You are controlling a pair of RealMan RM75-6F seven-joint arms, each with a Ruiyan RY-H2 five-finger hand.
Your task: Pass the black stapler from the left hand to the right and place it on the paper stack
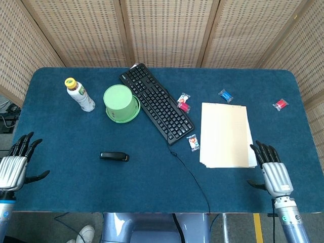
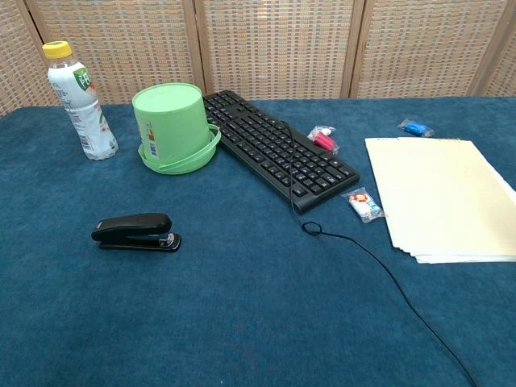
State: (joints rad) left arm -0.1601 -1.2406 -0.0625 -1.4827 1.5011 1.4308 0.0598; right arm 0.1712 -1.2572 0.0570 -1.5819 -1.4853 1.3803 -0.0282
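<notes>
The black stapler (image 1: 114, 156) (image 2: 135, 231) lies flat on the blue table, left of centre, with nothing touching it. The cream paper stack (image 1: 226, 134) (image 2: 442, 197) rests on the right side of the table. My left hand (image 1: 16, 164) hovers open at the table's front left corner, fingers spread, well left of the stapler. At the front right edge my right hand (image 1: 270, 169) is open too, just in front of the paper stack's near right corner. Neither hand appears in the chest view.
A black keyboard (image 1: 156, 102) lies diagonally in the middle, its cable (image 1: 191, 177) trailing to the front edge. A green cup (image 1: 120, 103) and a bottle (image 1: 79, 94) stand at the back left. Small wrapped candies (image 1: 193, 142) lie around the paper.
</notes>
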